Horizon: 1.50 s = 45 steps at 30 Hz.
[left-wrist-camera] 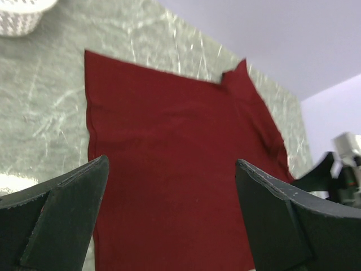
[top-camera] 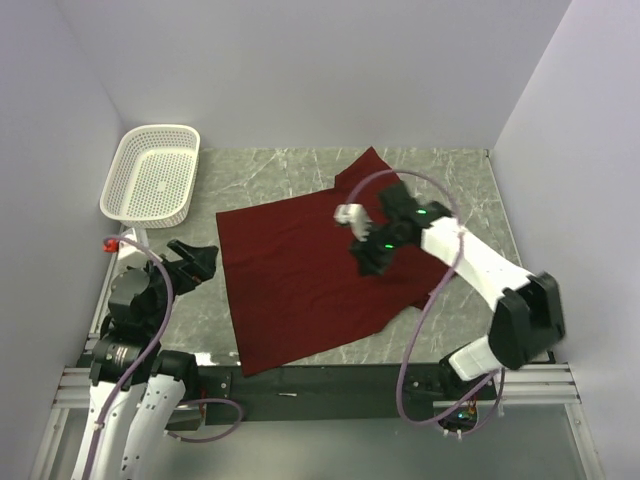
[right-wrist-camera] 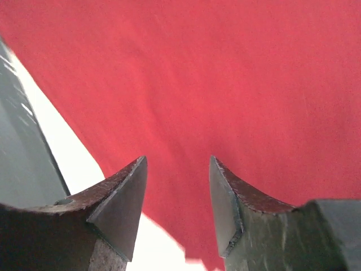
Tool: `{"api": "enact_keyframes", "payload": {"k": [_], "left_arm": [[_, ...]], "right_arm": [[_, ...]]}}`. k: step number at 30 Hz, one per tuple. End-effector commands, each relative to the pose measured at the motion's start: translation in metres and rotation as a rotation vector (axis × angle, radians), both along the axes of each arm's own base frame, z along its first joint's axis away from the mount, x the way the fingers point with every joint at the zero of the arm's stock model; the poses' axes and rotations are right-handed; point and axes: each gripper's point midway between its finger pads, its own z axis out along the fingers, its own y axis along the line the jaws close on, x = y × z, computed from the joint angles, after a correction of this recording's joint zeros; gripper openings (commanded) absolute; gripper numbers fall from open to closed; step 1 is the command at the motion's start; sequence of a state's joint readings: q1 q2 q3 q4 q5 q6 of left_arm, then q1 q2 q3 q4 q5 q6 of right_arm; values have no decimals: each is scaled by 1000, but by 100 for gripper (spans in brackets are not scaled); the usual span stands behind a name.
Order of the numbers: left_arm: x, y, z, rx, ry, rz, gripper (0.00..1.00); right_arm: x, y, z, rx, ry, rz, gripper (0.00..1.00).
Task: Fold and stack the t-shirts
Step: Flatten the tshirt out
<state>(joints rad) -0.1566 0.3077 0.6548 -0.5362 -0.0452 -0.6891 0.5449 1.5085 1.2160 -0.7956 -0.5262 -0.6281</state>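
One maroon t-shirt [top-camera: 300, 275] lies spread flat on the marble table, one sleeve pointing to the far right. It also shows in the left wrist view [left-wrist-camera: 169, 141] and in the right wrist view [right-wrist-camera: 225, 73]. My right gripper [top-camera: 366, 258] is open and empty just above the shirt's right part; its jaws [right-wrist-camera: 177, 164] stand apart over the cloth near an edge. My left gripper [top-camera: 200, 262] is open and empty, raised over the table just left of the shirt, facing it [left-wrist-camera: 172, 164]. No neck label shows.
A white mesh basket [top-camera: 122, 170] stands at the far left corner, and its rim shows in the left wrist view [left-wrist-camera: 20, 17]. White walls close in the table on three sides. A small red object [top-camera: 108, 243] sits at the left edge.
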Motion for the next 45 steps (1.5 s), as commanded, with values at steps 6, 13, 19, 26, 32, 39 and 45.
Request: {"api": "enact_keyframes", "payload": {"k": [6, 13, 19, 26, 32, 39, 45], "left_arm": [[8, -15, -3, 20, 12, -89, 99], [7, -15, -1, 19, 1, -92, 99], [6, -16, 0, 19, -3, -96, 99], [5, -15, 2, 19, -14, -92, 99], [5, -15, 2, 19, -16, -94, 99], [4, -15, 2, 19, -16, -95, 99], [4, -15, 3, 18, -20, -97, 99]], "right_arm": [[-70, -156, -50, -288, 37, -32, 52], [-70, -194, -82, -433, 8, -140, 50], [-58, -196, -98, -462, 47, -180, 48], [-47, -188, -102, -437, 72, -192, 47], [-43, -182, -111, -416, 99, -209, 46], [-40, -184, -124, -431, 109, -232, 42], [-50, -191, -128, -467, 138, -213, 4]]}}
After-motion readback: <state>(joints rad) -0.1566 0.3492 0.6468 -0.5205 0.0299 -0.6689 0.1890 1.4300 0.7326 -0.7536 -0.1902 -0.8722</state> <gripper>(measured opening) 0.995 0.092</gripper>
